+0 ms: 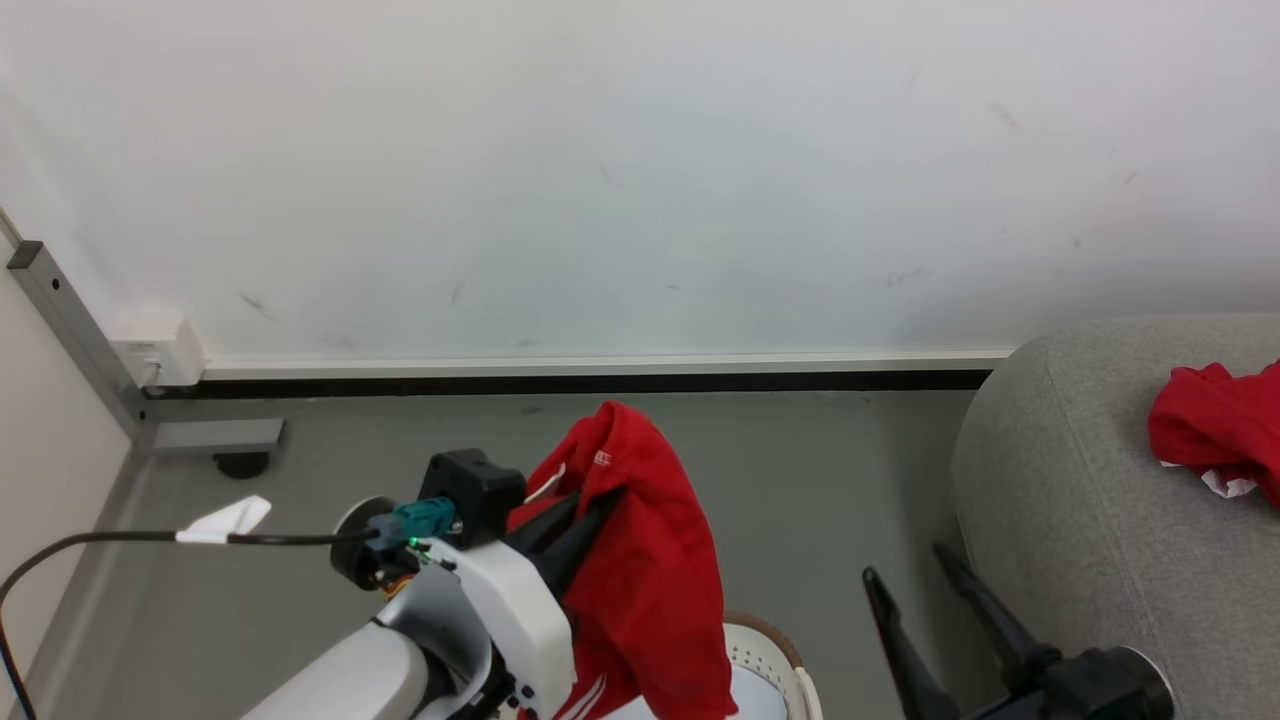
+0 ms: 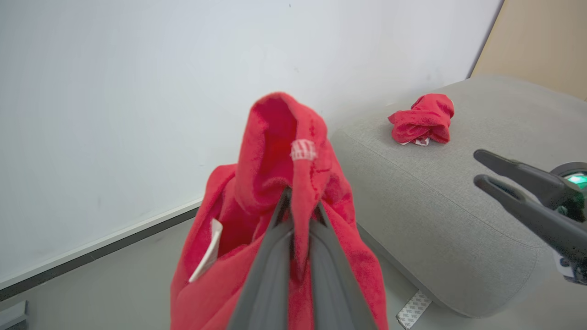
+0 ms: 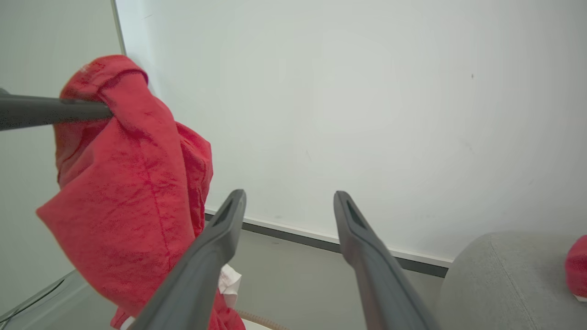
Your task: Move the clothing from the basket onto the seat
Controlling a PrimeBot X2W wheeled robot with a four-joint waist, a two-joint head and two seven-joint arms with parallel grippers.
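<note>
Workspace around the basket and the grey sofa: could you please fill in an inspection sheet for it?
Surface: grey floor, meeting the wall at a dark skirting strip.
Job's things: one red garment hangs lifted by the basket, its lower end out of frame; a second red garment lies crumpled on the sofa.
Clutter: a small white patterned strip on the floor by the sofa's base.
Grippers: left gripper shut on the red garment; right gripper open, empty.
Cables: black cable with a white tag runs to the left wrist.
Surroundings: white wall; grey metal post at the left.
</note>
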